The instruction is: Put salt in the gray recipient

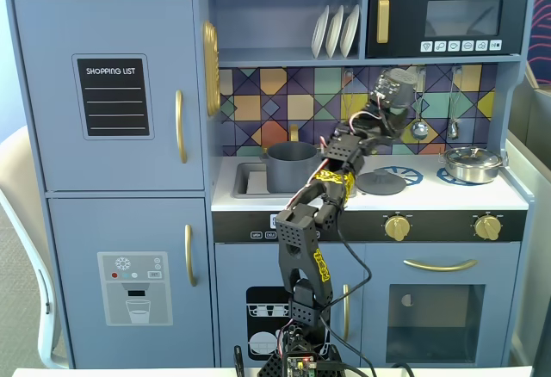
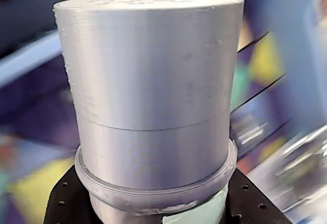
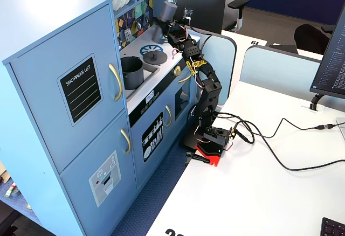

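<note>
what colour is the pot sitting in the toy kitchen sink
Matte dark gray; the pot shows best in a fixed view, from the front.

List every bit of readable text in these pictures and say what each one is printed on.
"SHOPPING LIST": black panel on the toy kitchen's upper left door, readable in both fixed views.
"DELL": back of the black monitor in a fixed view.
Unreadable: white icon labels under the counter, microwave buttons, and the partly cut-off number on the white desk's edge.

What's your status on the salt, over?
Gripper shut on the salt, lifted over the stove. Gray pot sits apart, at the sink, to the left in a fixed view. Flat lid lies between, low.
</note>
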Robot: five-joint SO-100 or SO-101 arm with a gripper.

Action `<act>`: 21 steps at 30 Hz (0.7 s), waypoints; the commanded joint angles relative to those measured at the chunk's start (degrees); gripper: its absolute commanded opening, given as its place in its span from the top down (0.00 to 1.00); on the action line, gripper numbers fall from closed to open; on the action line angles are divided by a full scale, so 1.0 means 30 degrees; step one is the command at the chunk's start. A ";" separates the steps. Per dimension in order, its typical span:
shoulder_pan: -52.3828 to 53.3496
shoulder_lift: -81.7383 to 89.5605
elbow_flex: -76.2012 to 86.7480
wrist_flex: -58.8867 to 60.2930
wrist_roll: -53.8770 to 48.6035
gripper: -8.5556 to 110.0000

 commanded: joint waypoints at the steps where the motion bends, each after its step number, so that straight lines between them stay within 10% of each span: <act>1: 0.1230 0.0996 0.0645 -0.2080 -0.2783 0.93; 21: 0.3281 -0.2344 0.2725 -0.4453 -0.7061 0.93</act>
